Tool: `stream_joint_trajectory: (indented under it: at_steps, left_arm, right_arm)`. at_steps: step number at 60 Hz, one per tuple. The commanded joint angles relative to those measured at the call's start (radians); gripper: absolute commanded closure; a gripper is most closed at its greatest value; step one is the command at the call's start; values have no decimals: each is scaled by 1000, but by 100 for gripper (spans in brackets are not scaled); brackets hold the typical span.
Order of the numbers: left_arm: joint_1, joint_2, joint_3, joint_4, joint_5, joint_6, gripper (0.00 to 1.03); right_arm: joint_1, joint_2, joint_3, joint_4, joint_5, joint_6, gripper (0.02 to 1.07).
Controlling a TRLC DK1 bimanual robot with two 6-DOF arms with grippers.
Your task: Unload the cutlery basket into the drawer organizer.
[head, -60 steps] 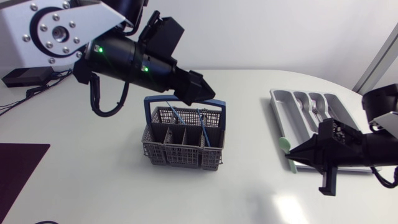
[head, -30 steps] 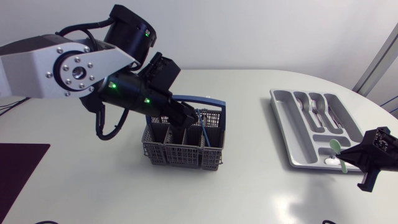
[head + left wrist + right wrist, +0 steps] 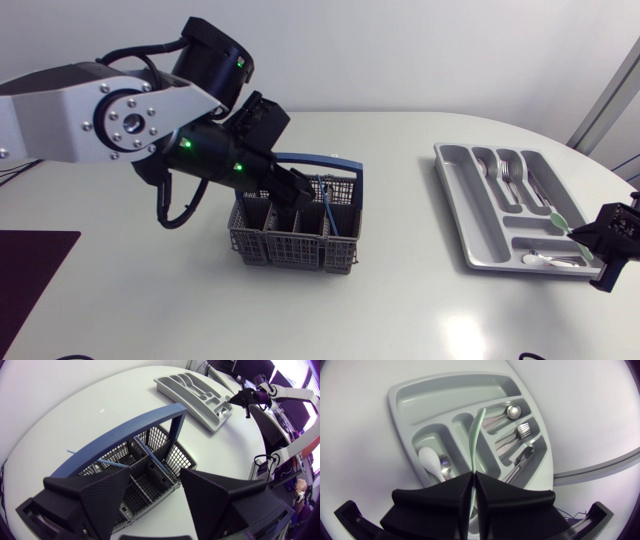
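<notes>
Left wrist view: left pincer [image 3: 155,486] stands low over the cutlery basket [image 3: 172,457], just behind its blue handle [image 3: 127,427].
Left pincer state: released. The fingers are spread wide with nothing between them.
Basket contents: thin blue items [image 3: 109,462] lie ahead of the left pincer, leaning across the compartments. No other contents can be made out.
Right pincer state: right pincer [image 3: 473,476] is clenched on a pale green utensil [image 3: 475,435], gripping it near the middle.
Utensil position: it projects ahead of the right pincer, over the dividers of the drawer organizer [image 3: 394,402], and is not yet laid down.
Organizer contents: a white spoon [image 3: 430,456] lies just beside the right pincer. Metal forks [image 3: 522,430] lie further ahead.
Step in hand (judged): placing the green utensil while the left arm prepares a pick.
Risk, placing: released here, the utensil may bridge a divider and rest crooked, because it hangs across the compartments and not along one.
Risk, picking: the thin items could slip from the broad fingers, or the fingers could foul the mesh or the handle and drag the basket.
</notes>
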Motion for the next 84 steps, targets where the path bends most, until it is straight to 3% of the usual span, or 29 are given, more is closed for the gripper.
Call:
stream_joint_trajectory:
  at_steps: [1, 8, 17, 28, 32, 38, 53, 65, 84]
  left_arm:
    - [-6, 26, -25, 1, -8, 14, 32]
    - [-4, 38, -28, 1, -14, 14, 32]
    - [-7, 55, -30, 1, -26, 14, 32]
    - [-7, 64, -33, 1, -26, 12, 32]
    - [-7, 67, -34, 6, -26, 12, 32]
    - [-9, 77, -39, 15, -26, 9, 32]
    - [-16, 93, -59, 42, -26, -5, 32]
    - [-30, 106, -103, 168, -31, -55, 34]
    - [-43, 123, -217, 467, -103, -132, 34]
  right_arm:
    - [-7, 52, 4, 53, 20, -45, 98]
    - [-8, 97, 10, 73, 40, -63, 97]
    - [-8, 141, -52, 208, 75, -110, 97]
    - [-8, 174, -78, 239, 104, -160, 93]
    - [-10, 181, -79, 239, 109, -163, 86]
    - [-19, 181, -82, 239, 110, -164, 63]
    - [-37, 131, -68, 225, 104, -75, 27]
    - [-2, 79, -87, 183, 104, 67, 15]
    - [95, -4, -185, 176, 98, 202, 15]
